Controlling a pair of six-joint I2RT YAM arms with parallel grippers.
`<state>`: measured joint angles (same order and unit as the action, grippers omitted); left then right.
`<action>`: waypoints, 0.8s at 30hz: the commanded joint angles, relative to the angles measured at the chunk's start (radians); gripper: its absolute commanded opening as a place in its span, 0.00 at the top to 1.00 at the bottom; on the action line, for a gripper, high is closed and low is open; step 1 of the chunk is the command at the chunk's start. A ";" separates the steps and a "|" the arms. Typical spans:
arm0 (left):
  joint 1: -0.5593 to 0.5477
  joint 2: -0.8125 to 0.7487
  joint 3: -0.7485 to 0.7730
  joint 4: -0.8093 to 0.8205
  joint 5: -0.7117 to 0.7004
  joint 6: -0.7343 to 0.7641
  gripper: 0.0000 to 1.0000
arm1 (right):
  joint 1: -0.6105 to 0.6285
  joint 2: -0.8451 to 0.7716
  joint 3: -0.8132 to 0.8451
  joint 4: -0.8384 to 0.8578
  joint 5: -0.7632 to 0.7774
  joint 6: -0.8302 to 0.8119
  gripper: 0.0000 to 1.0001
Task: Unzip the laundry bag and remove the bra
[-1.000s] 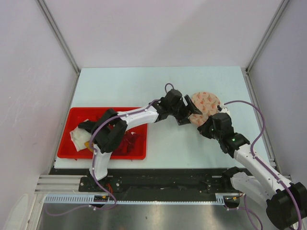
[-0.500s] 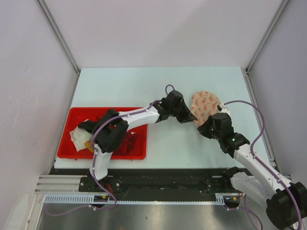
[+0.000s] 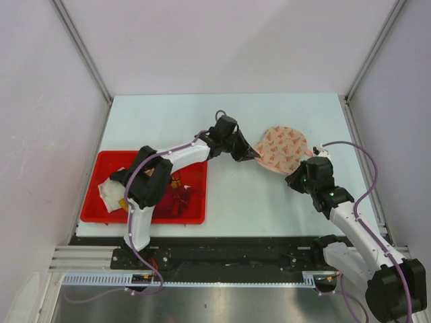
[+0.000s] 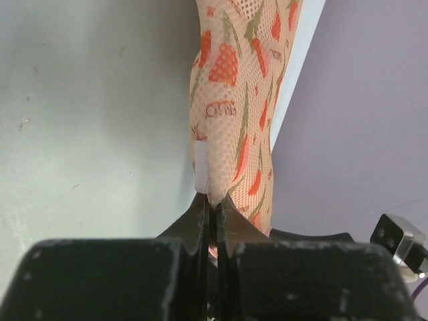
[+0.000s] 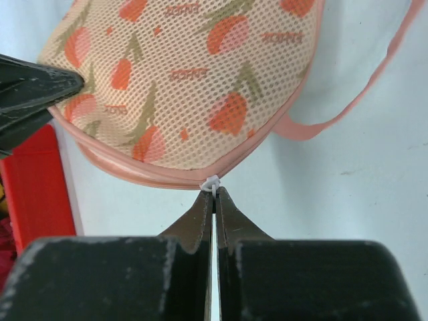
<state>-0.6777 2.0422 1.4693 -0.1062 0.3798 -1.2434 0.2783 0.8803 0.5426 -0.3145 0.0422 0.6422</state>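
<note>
The laundry bag (image 3: 283, 147) is held up over the pale table right of centre, its pink zip rim towards me, and looks zipped up. My left gripper (image 3: 255, 157) is shut on the bag's left edge, and a fold of the printed mesh (image 4: 234, 100) sits pinched between its tips (image 4: 215, 200). My right gripper (image 3: 297, 175) is at the bag's near rim, shut on the small white zip pull (image 5: 212, 183). In the right wrist view the bag (image 5: 187, 73) fills the upper part, with the left gripper's fingers (image 5: 33, 90) at its left. The bra is hidden.
A red tray (image 3: 101, 157) stands at the near left, holding a dark red garment (image 3: 176, 198) and a white cloth (image 3: 110, 192). The bag's pink strap (image 5: 348, 100) loops onto the table to the right. Enclosure walls and posts ring the table.
The left gripper has gone from open beside the bag to shut on its left edge and drawn back to the left, tugging the bag that way. The right gripper kept its hold and shifted slightly.
</note>
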 commanded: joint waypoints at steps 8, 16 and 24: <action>0.046 0.137 0.376 -0.263 0.070 0.258 0.30 | 0.140 0.043 0.011 0.052 0.028 0.048 1.00; 0.044 -0.137 0.116 -0.225 0.007 0.331 0.00 | 0.164 0.117 0.010 0.140 0.027 0.162 1.00; -0.014 -0.270 -0.167 -0.127 0.030 0.248 0.00 | 0.156 0.204 0.022 0.235 -0.030 0.212 1.00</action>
<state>-0.6502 1.8122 1.3582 -0.2974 0.3916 -0.9688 0.4339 1.0595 0.5381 -0.1741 0.0227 0.8112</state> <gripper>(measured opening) 0.996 0.012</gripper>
